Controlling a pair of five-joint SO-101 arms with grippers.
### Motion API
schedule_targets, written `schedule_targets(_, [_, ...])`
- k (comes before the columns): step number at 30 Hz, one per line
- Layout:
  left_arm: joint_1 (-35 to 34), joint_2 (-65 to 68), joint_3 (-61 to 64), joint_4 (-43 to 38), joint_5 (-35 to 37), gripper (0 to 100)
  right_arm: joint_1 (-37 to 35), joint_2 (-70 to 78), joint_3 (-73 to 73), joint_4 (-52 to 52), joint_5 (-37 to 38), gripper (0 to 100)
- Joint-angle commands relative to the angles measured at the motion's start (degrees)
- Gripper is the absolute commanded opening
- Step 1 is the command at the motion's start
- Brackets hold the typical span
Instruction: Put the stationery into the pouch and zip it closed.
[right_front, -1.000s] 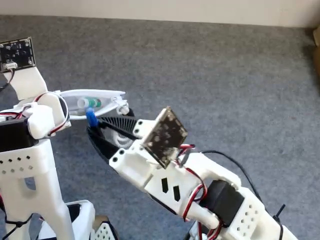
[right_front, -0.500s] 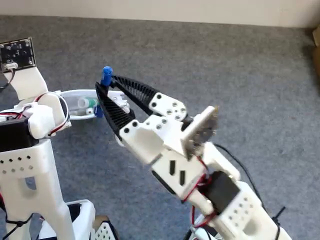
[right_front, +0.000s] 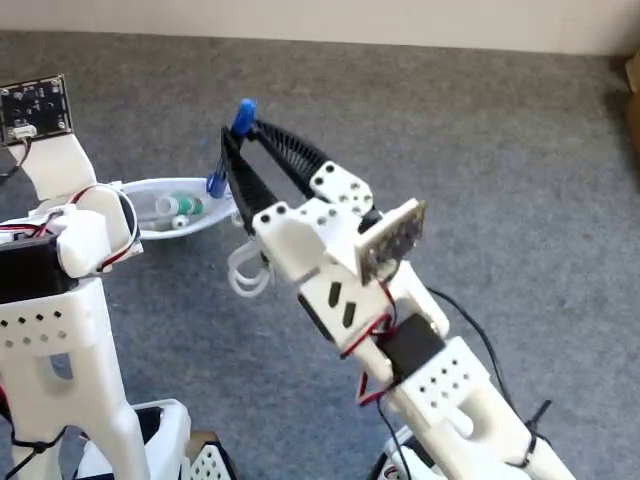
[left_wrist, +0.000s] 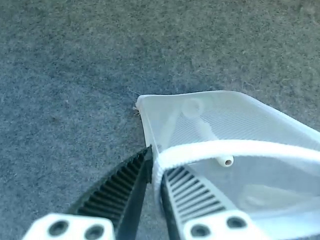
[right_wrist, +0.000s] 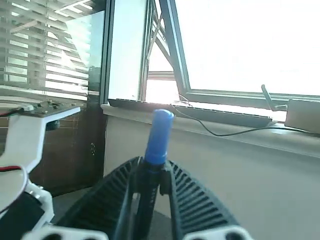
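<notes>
Pen (right_front: 243, 113) in upturned right tool (right_front: 241, 133)

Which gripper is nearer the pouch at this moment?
Left. The left gripper is shut on the pouch at its rim, touching it. The right gripper holds the blue pen by the pouch's other end, itself off the pouch.

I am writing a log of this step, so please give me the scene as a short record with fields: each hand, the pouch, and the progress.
Left hand: shut on the rim of the pouch
Right hand: shut on the blue pen, raised, pen roughly upright
Pouch: white mesh, mouth open, on the grey carpet
Inside pouch: small items, one partly green; kind unclear
Progress: pen not yet inside; pouch not zipped
</notes>
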Motion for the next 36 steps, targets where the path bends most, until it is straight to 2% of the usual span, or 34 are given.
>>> schedule_targets(1, [1.3, -1.1, -1.4, -0.3, -0.5, 1, 1.2, 2.9, -0.5, -2.9, -0.3, 0.5])
schedule_targets(15, [1.3, -1.1, -1.3, -0.3, -0.5, 1, -1.5, 2.9, 7.2, -2.5, 0.4, 0.5])
schedule_targets(22, [1.3, -1.1, -1.3, -0.3, -0.5, 1, -3.2, 3.0, 7.2, 10.2, 14.7, 0.5])
schedule_targets(29, [1.3, -1.1, -1.2, -0.3, -0.5, 1, -8.9, 3.4, 7.1, 19.9, 20.5, 1.4])
schedule_targets(36, [1.3, -1.1, -1.2, -0.3, -0.5, 1, -10.1, 3.0, 7.1, 25.1, 21.1, 24.1])
